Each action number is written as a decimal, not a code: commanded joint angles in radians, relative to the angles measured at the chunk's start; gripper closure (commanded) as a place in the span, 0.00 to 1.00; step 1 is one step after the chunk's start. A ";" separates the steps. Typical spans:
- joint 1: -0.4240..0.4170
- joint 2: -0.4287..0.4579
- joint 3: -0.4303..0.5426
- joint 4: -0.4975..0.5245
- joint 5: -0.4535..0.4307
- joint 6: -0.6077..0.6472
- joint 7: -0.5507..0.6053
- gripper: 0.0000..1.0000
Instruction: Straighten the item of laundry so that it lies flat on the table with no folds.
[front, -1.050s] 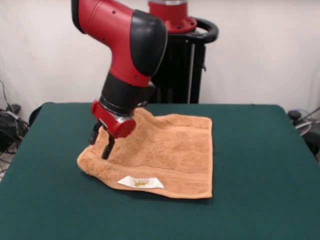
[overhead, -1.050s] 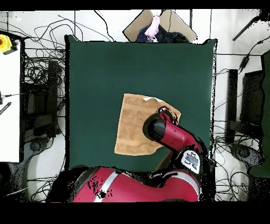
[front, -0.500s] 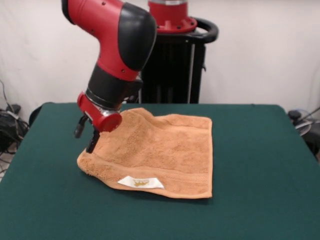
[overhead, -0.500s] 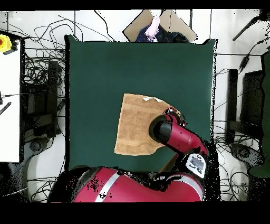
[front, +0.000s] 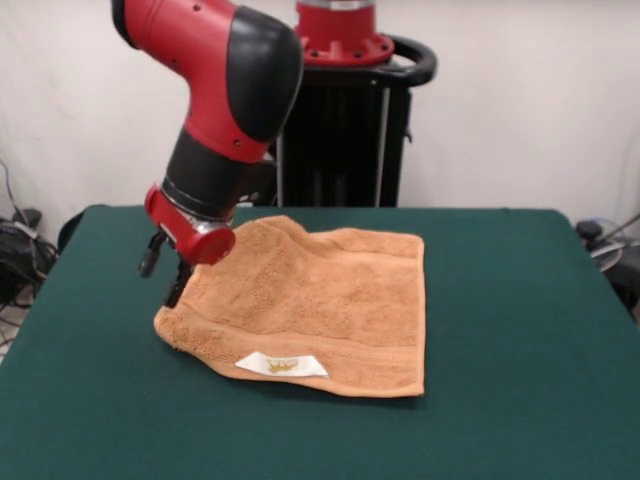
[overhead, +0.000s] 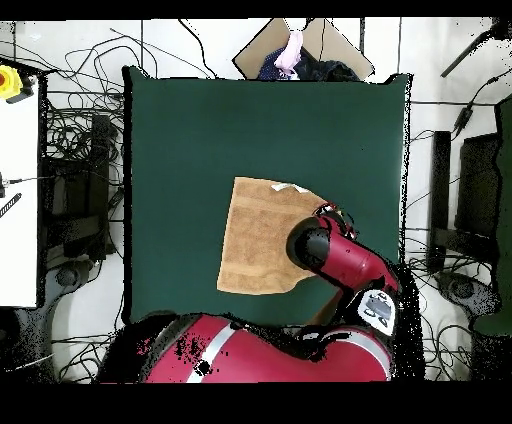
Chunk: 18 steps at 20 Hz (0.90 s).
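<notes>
The item of laundry (front: 320, 300) is an orange-tan towel in the middle of the green table (front: 520, 330). A woven band and a white label (front: 281, 366) run along its near edge. Most of it lies flat, but its far left part humps up and its left edge stands off the cloth. My gripper (front: 162, 278) hangs just at that raised left edge, open, with nothing between its fingers. In the overhead view the towel (overhead: 258, 238) sits near the table (overhead: 200, 130) middle, and the arm hides its lower right part.
The black pedestal stand (front: 350, 140) rises behind the table's far edge. Cables (front: 20, 250) lie off the left side. In the overhead view a cardboard box (overhead: 300, 45) sits beyond the top edge and a white bench (overhead: 18, 200) is at the left.
The arm has swung left in the front view, carrying the open gripper from over the towel's left part to its left edge. The towel has kept its shape.
</notes>
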 joint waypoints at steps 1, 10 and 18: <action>0.061 0.020 0.132 0.002 0.012 -0.008 0.150 0.00; 0.147 0.006 0.156 0.078 0.009 -0.069 0.191 0.00; 0.138 -0.002 0.189 0.111 -0.018 -0.123 0.191 0.00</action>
